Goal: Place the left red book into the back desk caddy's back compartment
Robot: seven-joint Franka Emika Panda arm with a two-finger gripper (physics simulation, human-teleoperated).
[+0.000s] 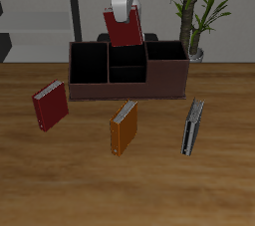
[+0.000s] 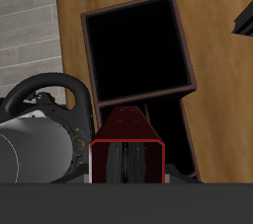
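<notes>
Above the back desk caddy [image 1: 127,71], upper centre of frame, my end effector [image 1: 122,16] holds the left red book [image 1: 125,28] clamped, tilted. Risk: tilt catches a divider, missing the back compartment [image 1: 127,55].

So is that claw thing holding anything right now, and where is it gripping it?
Yes: the gripper holds the left red book by its upper end, so the book hangs above the back desk caddy.

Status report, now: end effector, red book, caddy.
End effector shut on the left red book, held above the back desk caddy. Book not yet in the back compartment. Nothing blocking that cell.
</notes>
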